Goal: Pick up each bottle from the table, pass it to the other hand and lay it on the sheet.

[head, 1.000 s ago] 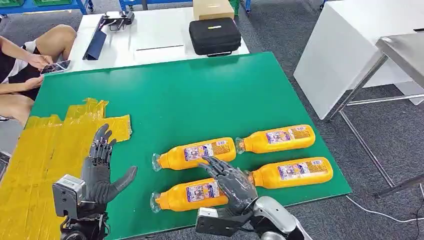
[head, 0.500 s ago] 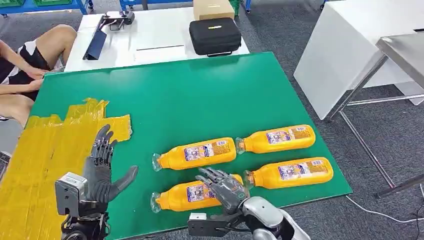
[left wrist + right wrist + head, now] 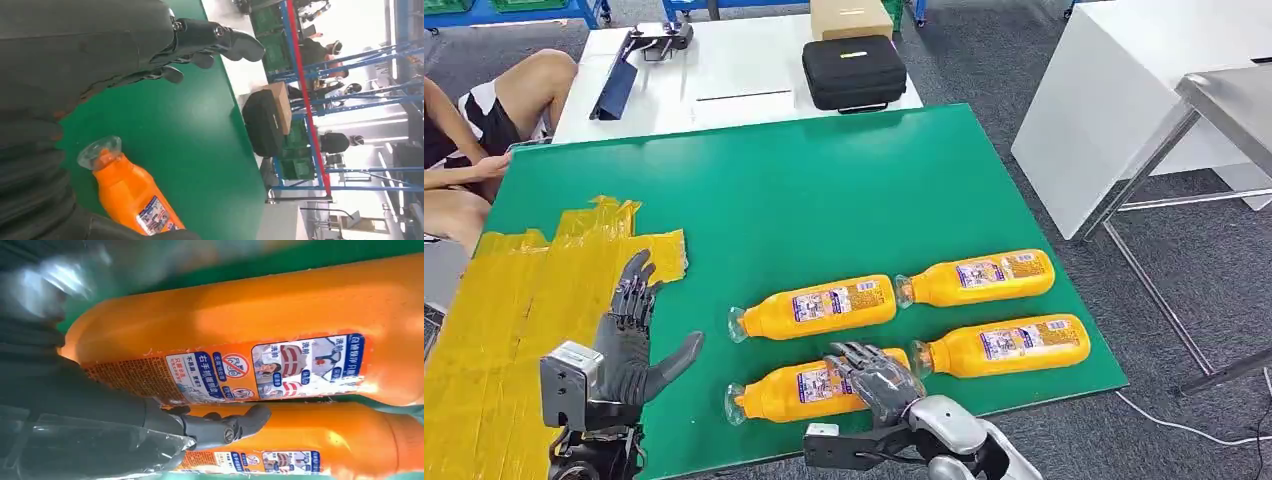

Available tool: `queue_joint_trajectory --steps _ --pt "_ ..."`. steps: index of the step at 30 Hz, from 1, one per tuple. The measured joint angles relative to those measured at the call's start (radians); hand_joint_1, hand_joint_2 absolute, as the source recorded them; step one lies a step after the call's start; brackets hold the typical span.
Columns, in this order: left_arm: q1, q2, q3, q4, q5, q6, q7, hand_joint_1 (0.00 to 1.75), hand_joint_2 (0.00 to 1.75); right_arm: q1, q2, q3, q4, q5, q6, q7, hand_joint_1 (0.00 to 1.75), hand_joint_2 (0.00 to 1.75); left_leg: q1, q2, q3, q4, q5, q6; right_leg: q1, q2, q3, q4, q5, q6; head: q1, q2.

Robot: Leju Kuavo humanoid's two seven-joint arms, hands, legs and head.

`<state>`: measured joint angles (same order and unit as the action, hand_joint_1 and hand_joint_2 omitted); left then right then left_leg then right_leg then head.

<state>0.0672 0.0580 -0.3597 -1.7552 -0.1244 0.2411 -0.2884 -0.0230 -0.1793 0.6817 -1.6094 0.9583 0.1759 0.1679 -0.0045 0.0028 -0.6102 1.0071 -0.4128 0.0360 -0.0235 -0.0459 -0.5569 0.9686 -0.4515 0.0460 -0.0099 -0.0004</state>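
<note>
Four orange bottles [image 3: 814,306]; right robot hand [image 3: 876,378] open above one.

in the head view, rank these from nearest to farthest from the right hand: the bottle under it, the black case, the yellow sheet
1. Near-left bottle: directly under the right hand, at the green table's near edge.
2. Yellow sheet: across the table, on its left side.
3. Black case: on the white table beyond the far edge.
</note>
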Motion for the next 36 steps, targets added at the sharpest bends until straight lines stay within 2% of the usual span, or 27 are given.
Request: queue_joint_trajectory --steps 15,36 --pt "-0.001 0.000 -0.010 0.026 -0.003 -0.010 0.021 0.00 1.75 0.024 0.026 -0.064 0.005 0.019 -0.017 0.020 0.00 1.75 0.000 0.000 0.000 0.000 0.000 0.000 0.000 0.000 0.000 0.000 0.000 0.000 0.000 0.000" --pt "-0.004 0.000 -0.023 0.035 -0.003 -0.003 0.024 0.00 1.75 0.021 0.031 -0.071 0.030 0.045 0.016 0.037 0.02 1.75 0.000 0.000 0.001 0.000 0.000 0.000 0.000 0.000 0.001 0.000 0.000 0.000 0.000 0.000"
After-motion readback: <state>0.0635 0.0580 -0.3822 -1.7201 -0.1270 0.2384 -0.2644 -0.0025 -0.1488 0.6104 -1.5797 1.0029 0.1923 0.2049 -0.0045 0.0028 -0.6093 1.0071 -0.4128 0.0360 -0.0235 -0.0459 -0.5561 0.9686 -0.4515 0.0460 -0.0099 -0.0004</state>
